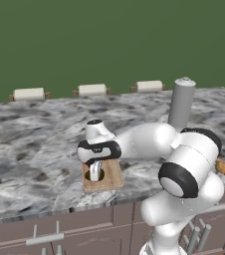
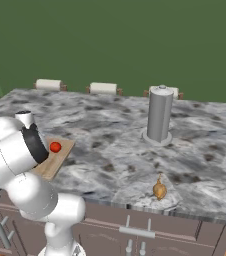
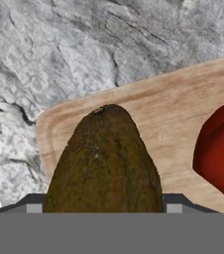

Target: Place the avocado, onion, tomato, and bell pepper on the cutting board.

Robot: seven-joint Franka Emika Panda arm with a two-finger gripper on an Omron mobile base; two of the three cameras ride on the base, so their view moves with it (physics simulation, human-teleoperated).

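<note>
On cutting board [image 3: 183,104], dark olive avocado [image 3: 106,158], seemingly claw-held

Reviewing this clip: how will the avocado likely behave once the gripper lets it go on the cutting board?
The avocado is a rounded oval, so it may roll or rock on the flat cutting board. Its dull, pebbled skin suggests it is not slippery. It looks solid and stiff, unlikely to deform between the gripper's fingers.

Worktop [image 1: 35,134] looks like polished grey-white marble, veiny; cutting board [image 3: 183,104] is pale matt wood with visible grain; avocado [image 3: 106,163] skin is rough, dull olive; canister [image 2: 159,115] at 12 o'clock looks brushed metal
</note>
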